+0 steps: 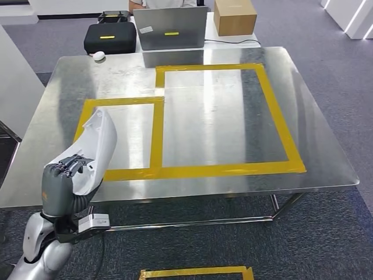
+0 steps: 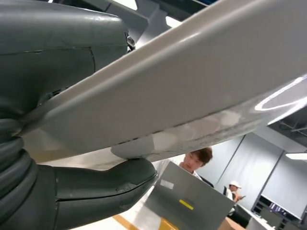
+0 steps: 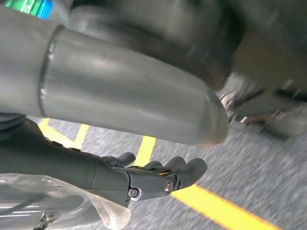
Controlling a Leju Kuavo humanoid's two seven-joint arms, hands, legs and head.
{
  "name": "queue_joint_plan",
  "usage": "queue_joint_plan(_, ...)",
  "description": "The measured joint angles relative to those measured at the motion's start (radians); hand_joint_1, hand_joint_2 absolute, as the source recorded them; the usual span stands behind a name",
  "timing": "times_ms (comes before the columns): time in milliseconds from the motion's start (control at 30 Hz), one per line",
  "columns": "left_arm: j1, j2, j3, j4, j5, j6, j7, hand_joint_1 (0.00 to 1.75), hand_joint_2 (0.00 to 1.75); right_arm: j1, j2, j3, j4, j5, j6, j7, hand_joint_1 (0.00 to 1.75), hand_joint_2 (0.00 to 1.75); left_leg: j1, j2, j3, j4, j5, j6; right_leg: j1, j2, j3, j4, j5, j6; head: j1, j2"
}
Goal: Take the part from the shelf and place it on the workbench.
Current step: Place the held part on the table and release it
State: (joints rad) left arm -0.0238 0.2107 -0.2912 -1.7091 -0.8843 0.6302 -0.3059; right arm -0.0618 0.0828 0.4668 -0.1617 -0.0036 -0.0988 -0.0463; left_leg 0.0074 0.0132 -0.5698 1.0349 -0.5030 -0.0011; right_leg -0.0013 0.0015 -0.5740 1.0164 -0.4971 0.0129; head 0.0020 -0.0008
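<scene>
While my left hand [image 1: 59, 185] clamps the white curved shell part [image 1: 97, 146] at its near edge, I judge it light, stiff, slippery; my right hand [image 3: 159, 178] hangs empty, fingers loosely curled.

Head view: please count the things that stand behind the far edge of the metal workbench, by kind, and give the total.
Laptop: 1
Black case: 1
Cardboard box: 1
Total: 3
</scene>
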Motion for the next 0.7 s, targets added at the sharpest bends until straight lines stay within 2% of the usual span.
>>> queue_joint_plan(67,-0.032,0.017,0.015,0.036,-0.027,-0.012,0.032,1.75,1.75,-0.001,0.000,0.003,0.000,0.003,0.007,0.004,0.00,0.00,0.002,-0.001,-0.021,0.052,-0.035,-0.009,-0.003,-0.001,0.003,-0.007,0.005,-0.013,0.000,0.000)
queue_joint_plan(167,-0.108,0.064,0.047,0.144,-0.049,-0.054,0.078,1.75,1.75,-0.007,0.002,0.010,-0.003,0.008,0.023,0.010,0.00,0.00,0.002,-0.003,-0.106,0.238,-0.116,-0.016,0.001,0.001,0.003,-0.008,0.006,-0.024,-0.001,0.000)
queue_joint_plan(200,-0.141,0.085,0.060,0.195,-0.055,-0.067,0.086,1.75,1.75,-0.008,0.002,0.012,-0.004,0.009,0.027,0.012,0.00,0.00,0.002,-0.003,-0.124,0.275,-0.121,-0.017,0.003,0.003,0.003,-0.007,0.006,-0.025,-0.001,0.000)
queue_joint_plan(233,-0.174,0.106,0.074,0.248,-0.064,-0.078,0.091,1.75,1.75,-0.008,0.002,0.013,-0.004,0.010,0.030,0.014,0.00,0.00,0.002,-0.003,-0.127,0.276,-0.107,-0.017,0.004,0.005,0.004,-0.007,0.006,-0.025,-0.001,0.000)
queue_joint_plan(267,-0.210,0.129,0.089,0.307,-0.075,-0.087,0.097,1.75,1.75,-0.008,0.003,0.013,-0.004,0.010,0.032,0.015,0.00,0.00,0.002,-0.003,-0.109,0.232,-0.072,-0.015,0.005,0.007,0.005,-0.006,0.006,-0.025,-0.001,0.000)
queue_joint_plan(300,-0.247,0.151,0.102,0.366,-0.084,-0.094,0.102,1.75,1.75,-0.009,0.004,0.014,-0.005,0.010,0.033,0.015,0.00,0.00,0.002,-0.004,-0.080,0.163,-0.029,-0.011,0.006,0.009,0.007,-0.006,0.005,-0.026,-0.001,0.000)
queue_joint_plan(333,-0.286,0.172,0.114,0.426,-0.094,-0.100,0.106,1.75,1.75,-0.009,0.005,0.014,-0.005,0.010,0.036,0.016,0.00,0.00,0.001,-0.004,-0.051,0.096,0.003,-0.008,0.009,0.012,0.007,-0.004,0.005,-0.025,-0.001,0.000)
queue_joint_plan(367,-0.328,0.192,0.125,0.490,-0.106,-0.104,0.110,1.75,1.75,-0.010,0.007,0.014,-0.005,0.009,0.040,0.017,0.00,0.00,0.000,-0.005,-0.027,0.037,0.024,-0.005,0.011,0.014,0.004,-0.002,0.005,-0.023,-0.001,0.000)
queue_joint_plan(400,-0.368,0.209,0.133,0.553,-0.119,-0.106,0.115,1.75,1.75,-0.010,0.010,0.014,-0.005,0.008,0.044,0.018,0.00,0.00,-0.002,-0.006,-0.016,0.007,0.029,-0.002,0.013,0.015,-0.001,-0.001,0.006,-0.020,0.000,0.000)
queue_joint_plan(500,-0.485,0.251,0.145,0.738,-0.154,-0.106,0.142,1.75,1.75,-0.006,0.015,0.014,-0.005,0.007,0.047,0.027,0.00,0.00,0.000,-0.006,-0.015,-0.011,0.026,0.005,0.013,0.016,-0.012,0.002,0.006,-0.009,0.000,0.000)
queue_joint_plan(533,-0.519,0.263,0.147,0.793,-0.159,-0.105,0.151,1.75,1.75,-0.005,0.016,0.014,-0.005,0.007,0.045,0.029,0.00,0.00,0.003,-0.005,-0.013,-0.014,0.028,0.009,0.013,0.014,-0.021,0.016,-0.004,-0.004,0.001,0.000)
queue_joint_plan(600,-0.575,0.281,0.152,0.884,-0.163,-0.100,0.161,1.75,1.75,-0.006,0.016,0.014,-0.005,0.006,0.043,0.033,0.00,0.00,0.007,-0.002,-0.010,-0.020,0.032,0.015,0.010,0.009,-0.065,0.100,-0.048,0.007,0.004,0.000)
queue_joint_plan(667,-0.612,0.290,0.157,0.953,-0.161,-0.086,0.163,1.75,1.75,-0.006,0.017,0.014,-0.005,0.006,0.042,0.036,0.00,0.00,0.007,-0.001,-0.010,-0.019,0.032,0.017,0.005,0.006,-0.137,0.238,-0.099,0.015,0.005,0.000)
queue_joint_plan(700,-0.623,0.292,0.159,0.982,-0.161,-0.077,0.163,1.75,1.75,-0.005,0.017,0.014,-0.005,0.006,0.042,0.037,0.00,0.00,0.007,-0.001,-0.009,-0.019,0.031,0.017,0.003,0.006,-0.164,0.286,-0.107,0.017,0.005,0.000)
